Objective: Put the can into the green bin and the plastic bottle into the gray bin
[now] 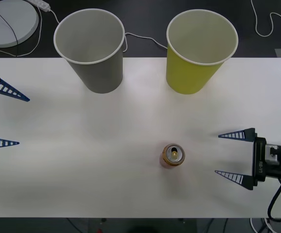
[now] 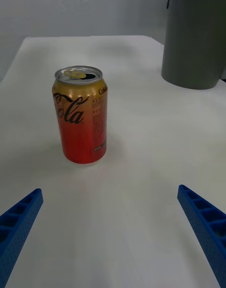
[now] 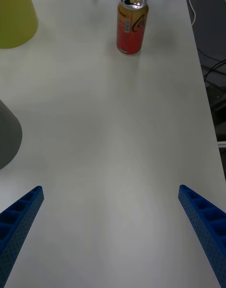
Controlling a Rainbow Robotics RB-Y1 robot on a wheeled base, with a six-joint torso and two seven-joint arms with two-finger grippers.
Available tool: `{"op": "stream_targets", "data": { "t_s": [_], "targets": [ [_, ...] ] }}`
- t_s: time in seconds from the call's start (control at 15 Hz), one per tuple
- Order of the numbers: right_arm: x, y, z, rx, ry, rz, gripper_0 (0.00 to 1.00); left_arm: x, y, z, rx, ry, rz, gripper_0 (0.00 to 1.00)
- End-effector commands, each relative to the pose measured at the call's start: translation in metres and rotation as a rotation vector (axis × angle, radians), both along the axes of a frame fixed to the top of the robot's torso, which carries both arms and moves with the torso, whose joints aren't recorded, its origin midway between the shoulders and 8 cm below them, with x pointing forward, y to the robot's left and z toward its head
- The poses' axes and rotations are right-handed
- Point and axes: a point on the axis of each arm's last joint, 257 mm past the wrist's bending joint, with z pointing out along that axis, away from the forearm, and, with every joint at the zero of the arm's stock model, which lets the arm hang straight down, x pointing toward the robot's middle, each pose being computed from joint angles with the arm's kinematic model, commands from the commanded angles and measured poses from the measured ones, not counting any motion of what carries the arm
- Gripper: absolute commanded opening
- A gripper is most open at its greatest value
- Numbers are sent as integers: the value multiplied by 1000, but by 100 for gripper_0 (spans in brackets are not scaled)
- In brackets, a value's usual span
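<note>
The can (image 1: 172, 156) stands upright on the white table, red-orange with a gold top; it also appears in the right wrist view (image 2: 81, 116) and the left wrist view (image 3: 132, 23). My right gripper (image 1: 228, 154) is open, level with the can and a short way to its right, fingers pointing at it with nothing between them. My left gripper (image 1: 11, 119) is open at the table's left edge, far from the can. The gray bin (image 1: 90, 48) stands at the back left and the green bin (image 1: 200, 50) at the back right, both upright. The plastic bottle is out of view.
The white table (image 1: 106, 145) ends just behind the two bins. Beyond it, on a dark floor, lie a round gray-white disc (image 1: 8, 22) and white cables (image 1: 145, 39). More cables hang at the table's side in the left wrist view (image 3: 212, 71).
</note>
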Motion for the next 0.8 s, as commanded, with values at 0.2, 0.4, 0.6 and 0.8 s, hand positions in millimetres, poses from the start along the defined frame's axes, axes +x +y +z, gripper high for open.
{"op": "stream_targets", "data": {
  "t_s": [0.2, 0.4, 0.6, 0.8],
  "targets": [
    [0, 36, -6, 70, 21, 12, 100, 0, 0, 0, 0, 0, 0, 100],
    [3, 52, -11, 89, 26, 5, 100, 0, 0, 0, 0, 0, 0, 100],
    [3, 65, -17, 100, 38, 4, 100, 0, 0, 0, 0, 0, 0, 100],
    [3, 83, -22, 119, 48, 6, 100, 0, 0, 0, 0, 0, 0, 100]
  ]
}}
